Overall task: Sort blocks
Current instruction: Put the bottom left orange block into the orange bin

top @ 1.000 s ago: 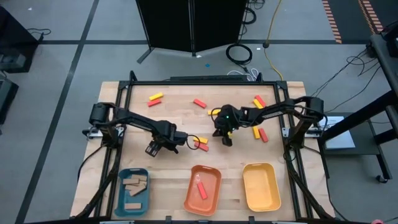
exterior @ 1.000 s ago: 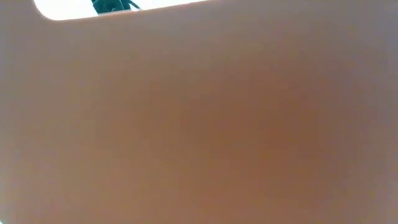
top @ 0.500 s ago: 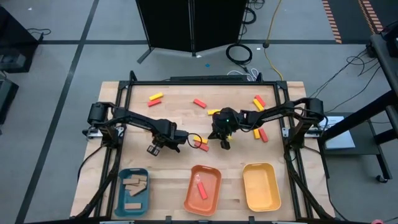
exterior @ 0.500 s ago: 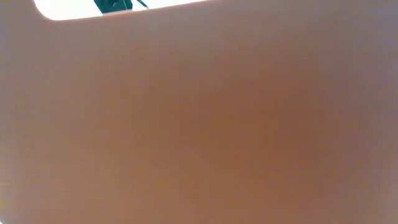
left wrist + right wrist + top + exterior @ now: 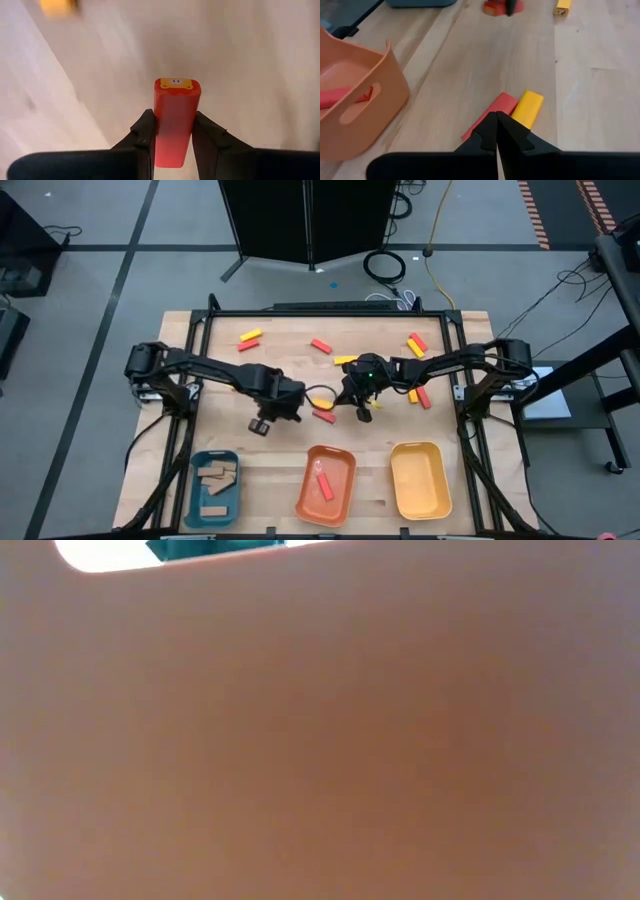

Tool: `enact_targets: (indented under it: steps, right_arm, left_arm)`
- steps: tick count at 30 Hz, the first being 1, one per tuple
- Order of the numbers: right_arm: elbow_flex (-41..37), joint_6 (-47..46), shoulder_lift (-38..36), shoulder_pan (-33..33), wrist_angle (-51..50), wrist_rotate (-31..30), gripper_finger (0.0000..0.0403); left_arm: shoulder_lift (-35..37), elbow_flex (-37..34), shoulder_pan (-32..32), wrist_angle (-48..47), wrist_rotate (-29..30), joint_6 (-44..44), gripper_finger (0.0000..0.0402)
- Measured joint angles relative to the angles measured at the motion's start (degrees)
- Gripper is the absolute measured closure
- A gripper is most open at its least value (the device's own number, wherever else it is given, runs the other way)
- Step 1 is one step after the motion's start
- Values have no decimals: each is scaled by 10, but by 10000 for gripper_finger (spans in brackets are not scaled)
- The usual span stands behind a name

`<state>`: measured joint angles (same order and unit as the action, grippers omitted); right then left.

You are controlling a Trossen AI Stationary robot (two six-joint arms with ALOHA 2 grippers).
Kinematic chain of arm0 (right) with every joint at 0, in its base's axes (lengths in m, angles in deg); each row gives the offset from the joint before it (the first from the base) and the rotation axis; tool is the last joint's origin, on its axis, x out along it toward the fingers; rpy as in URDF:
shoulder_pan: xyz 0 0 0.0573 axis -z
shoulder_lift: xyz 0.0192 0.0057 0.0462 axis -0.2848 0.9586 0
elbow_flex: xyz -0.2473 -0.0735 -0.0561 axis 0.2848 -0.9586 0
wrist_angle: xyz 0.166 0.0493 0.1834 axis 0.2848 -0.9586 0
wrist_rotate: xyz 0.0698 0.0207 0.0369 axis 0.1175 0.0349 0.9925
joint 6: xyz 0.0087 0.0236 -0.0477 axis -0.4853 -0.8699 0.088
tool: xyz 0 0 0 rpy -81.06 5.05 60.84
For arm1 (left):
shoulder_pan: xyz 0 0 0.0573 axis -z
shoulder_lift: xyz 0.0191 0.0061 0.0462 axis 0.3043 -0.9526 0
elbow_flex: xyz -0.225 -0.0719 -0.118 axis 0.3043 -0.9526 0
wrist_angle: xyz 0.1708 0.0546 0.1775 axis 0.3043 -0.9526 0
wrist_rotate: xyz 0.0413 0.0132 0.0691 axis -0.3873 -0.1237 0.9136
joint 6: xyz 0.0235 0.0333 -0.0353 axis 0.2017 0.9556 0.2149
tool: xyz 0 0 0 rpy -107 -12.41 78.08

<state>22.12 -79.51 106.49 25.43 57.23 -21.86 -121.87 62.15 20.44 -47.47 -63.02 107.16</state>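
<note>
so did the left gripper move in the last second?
Yes. The left gripper, shut on a red block, shifted toward the table centre, now nearer above the orange tray.

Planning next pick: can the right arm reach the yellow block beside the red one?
Likely yes: right gripper sits just short of the yellow block, nothing over it; its jaws are shut.

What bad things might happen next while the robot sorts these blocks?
The left end effector holds a red block only near one end, so it might slip or swing on the way to the orange tray. The right end effector sits shut close by mid-table, so the arms might bump.
</note>
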Motion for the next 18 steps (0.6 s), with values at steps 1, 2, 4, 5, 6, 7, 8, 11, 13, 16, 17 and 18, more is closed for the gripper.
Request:
enact_targets:
  steps: [1, 2, 4, 5, 6, 7, 8, 11, 13, 16, 17, 18]
  right_arm:
    - [0, 0, 0, 0, -2, 0, 403]
    - [0, 0, 0, 0, -8, 0, 403]
    - [0, 0, 0, 0, -14, 0, 403]
    - [0, 0, 0, 0, -15, 0, 403]
    - [0, 0, 0, 0, -18, 0, 403]
    - [0, -4, 0, 0, -21, 0, 403]
    - [0, -8, 0, 0, -22, 0, 403]
    - [0, -13, 0, 0, -20, 0, 403]
    - [0, -18, 0, -1, -21, 0, 403]
    - [0, -28, 0, -3, -20, 0, 403]
    - [0, -28, 0, -4, -21, 0, 403]
    - [0, -28, 0, -6, -21, 0, 403]
  left_arm:
    - [11, 1, 2, 16, -18, -10, 327]
    - [19, 2, 5, 34, -36, -21, 327]
    - [36, 2, 12, 81, -73, -42, 327]
    - [45, 2, 17, 105, -97, -53, 327]
    - [52, 2, 21, 132, -122, -62, 327]
    - [58, 2, 26, 164, -147, -69, 327]
    - [62, 3, 31, 196, -170, -71, 327]
    - [64, 3, 50, 280, -212, -72, 327]
    - [64, 3, 63, 323, -217, -72, 327]
    - [47, 3, 77, 388, -221, -69, 327]
    - [40, 2, 81, 398, -220, -69, 327]
    - [31, 2, 84, 414, -220, -69, 327]
